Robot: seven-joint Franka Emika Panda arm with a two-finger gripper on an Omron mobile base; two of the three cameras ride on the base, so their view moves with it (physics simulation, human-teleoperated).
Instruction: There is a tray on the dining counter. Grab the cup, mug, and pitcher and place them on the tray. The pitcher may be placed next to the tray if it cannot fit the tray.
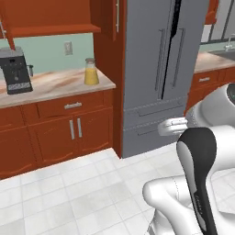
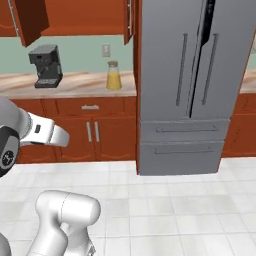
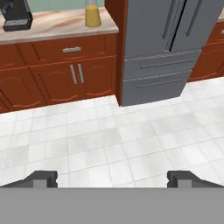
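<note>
Pitcher (image 1: 91,72) first: we see clear glass with orange liquid filling the wide lower body, a narrower neck and a round tan lid, standing upright on the marbled bench (image 1: 50,87) near its right end, just short of the tall wooden panel beside the grey refrigerator (image 1: 163,69). From the right base view the pitcher (image 2: 114,76) sits towards the front of the benchtop, closer to the front edge than to the pale green wall, with bare marbled surface in front of it and to its left. A dark coffee machine (image 2: 46,65) stands well apart from it, further left along the same bench. Red-brown cabinet doors and a drawer run beneath the front edge. Our gripper (image 3: 112,179) hangs over white floor tiles with its two dark fingertips (image 3: 43,178) spread as wide as they go and nothing between them. Between us and the bench lies open tiled floor (image 3: 113,140), and the pitcher (image 3: 92,14) shows at the far top of the hand view.
</note>
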